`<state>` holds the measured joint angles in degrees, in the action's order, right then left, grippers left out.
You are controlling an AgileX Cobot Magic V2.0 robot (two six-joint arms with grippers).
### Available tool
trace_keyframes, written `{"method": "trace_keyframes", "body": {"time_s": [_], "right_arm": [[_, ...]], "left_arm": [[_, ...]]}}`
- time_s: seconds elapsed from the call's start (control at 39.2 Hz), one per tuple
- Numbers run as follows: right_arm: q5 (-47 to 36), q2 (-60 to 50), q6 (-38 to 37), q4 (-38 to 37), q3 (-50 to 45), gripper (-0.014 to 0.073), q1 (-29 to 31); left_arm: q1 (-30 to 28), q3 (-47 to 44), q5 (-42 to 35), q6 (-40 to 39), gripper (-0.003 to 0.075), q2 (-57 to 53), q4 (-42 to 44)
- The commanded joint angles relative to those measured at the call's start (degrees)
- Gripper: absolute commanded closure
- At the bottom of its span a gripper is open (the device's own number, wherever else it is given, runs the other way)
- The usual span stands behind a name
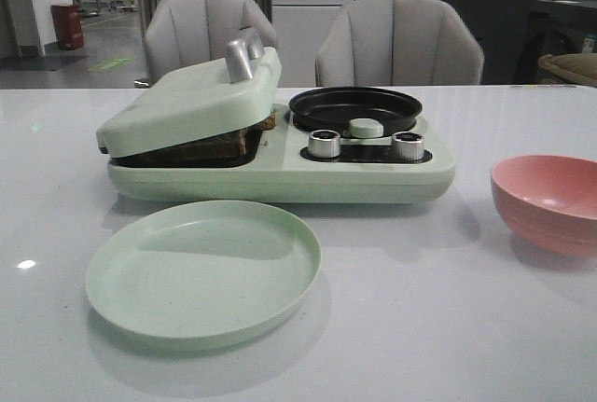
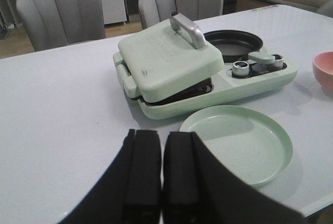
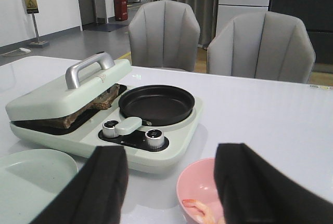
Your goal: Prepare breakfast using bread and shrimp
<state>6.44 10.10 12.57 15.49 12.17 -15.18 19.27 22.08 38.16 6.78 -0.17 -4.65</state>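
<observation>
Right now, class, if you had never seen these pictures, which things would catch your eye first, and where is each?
First, the mint-green breakfast maker at the table's middle, its lid propped partly open over the bread, with a black pan on its right half. Next, the empty green plate in front of it. Then the pink bowl to the right, holding the shrimp.

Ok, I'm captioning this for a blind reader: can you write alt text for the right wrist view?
A mint-green breakfast maker sits on a white table, its lid resting on toasted bread, with an empty black pan beside it. Nearer, between the open right gripper fingers, a pink bowl holds a shrimp; a green plate lies alongside.
</observation>
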Motion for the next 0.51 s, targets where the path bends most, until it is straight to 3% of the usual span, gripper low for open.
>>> {"method": "trace_keyframes", "body": {"time_s": [0.0,0.48], "right_arm": [[-4.5,0.5,0.0,0.0,1.5,0.0114,0.0],[-4.9,0.5,0.0,0.0,1.5,0.0114,0.0]], "left_arm": [[0.3,1.2,-6.7,-0.8,0.0604,0.8,-1.0],[0.3,0.3,-7.2,-0.8,0.0604,0.8,-1.2]]}}
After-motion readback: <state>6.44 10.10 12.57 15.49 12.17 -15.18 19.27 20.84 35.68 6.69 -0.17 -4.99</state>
